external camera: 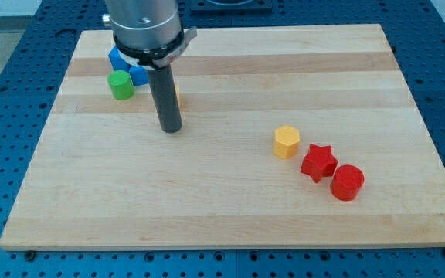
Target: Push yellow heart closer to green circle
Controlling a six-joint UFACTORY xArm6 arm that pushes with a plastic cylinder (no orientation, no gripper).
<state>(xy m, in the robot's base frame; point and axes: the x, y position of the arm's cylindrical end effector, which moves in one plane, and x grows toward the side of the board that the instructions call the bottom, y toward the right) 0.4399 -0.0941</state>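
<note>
Yellow heart (177, 96) hides behind my tip (171, 129).

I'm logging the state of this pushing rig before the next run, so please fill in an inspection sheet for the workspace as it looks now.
Surface: pale wooden board, flat, on a blue perforated base.
Job's things: yellow heart almost wholly hidden behind the rod, only a sliver shows; green circle to its left in the view, apart from it.
Clutter: blue blocks above the green circle, partly hidden, shapes unclear; yellow hexagon, red star and red cylinder in a diagonal row at the view's right.
Tip: my tip rests on the board just below the yellow heart in the view.
Cables: nothing seen.
Surroundings: the blue base shows, with grey beyond it at the top corners of the view.
</note>
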